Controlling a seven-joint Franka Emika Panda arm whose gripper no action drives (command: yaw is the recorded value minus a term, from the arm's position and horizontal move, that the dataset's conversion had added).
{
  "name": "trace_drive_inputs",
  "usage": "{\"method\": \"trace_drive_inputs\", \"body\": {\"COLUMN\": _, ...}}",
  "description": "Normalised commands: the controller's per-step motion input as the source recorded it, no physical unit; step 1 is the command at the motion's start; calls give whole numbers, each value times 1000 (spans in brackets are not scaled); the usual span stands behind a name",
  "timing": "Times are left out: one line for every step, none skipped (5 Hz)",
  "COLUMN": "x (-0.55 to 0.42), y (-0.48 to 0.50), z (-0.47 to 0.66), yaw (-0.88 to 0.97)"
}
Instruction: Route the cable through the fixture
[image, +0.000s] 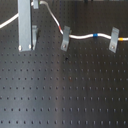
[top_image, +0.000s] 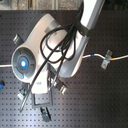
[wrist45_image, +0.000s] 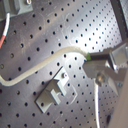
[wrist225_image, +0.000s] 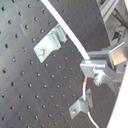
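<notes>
Looking through the first wrist view, I see my gripper (wrist45_image: 95, 67) pinching the cable (wrist45_image: 45, 62), its fingers pressed onto the cord just above the black perforated board (wrist45_image: 75, 25). The fixture (wrist45_image: 55, 92) stands close beneath the cable's curve, not touching it. In the first exterior view the cable (image: 82, 36) runs past two similar brackets.

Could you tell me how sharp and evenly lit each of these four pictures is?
First exterior view: soft throughout, the cable blurred, the board evenly dark. Second exterior view: the arm covers the left and middle, bright against the dark board. Both wrist views: sharper on the board, with the claw slightly soft at the edge.
</notes>
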Motion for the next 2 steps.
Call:
{"method": "trace_drive_inputs", "body": {"x": -380, "y": 448, "z": 384, "yaw": 146}}
{"method": "trace_drive_inputs", "body": {"x": -329, "y": 28, "z": 337, "yaw": 617}}
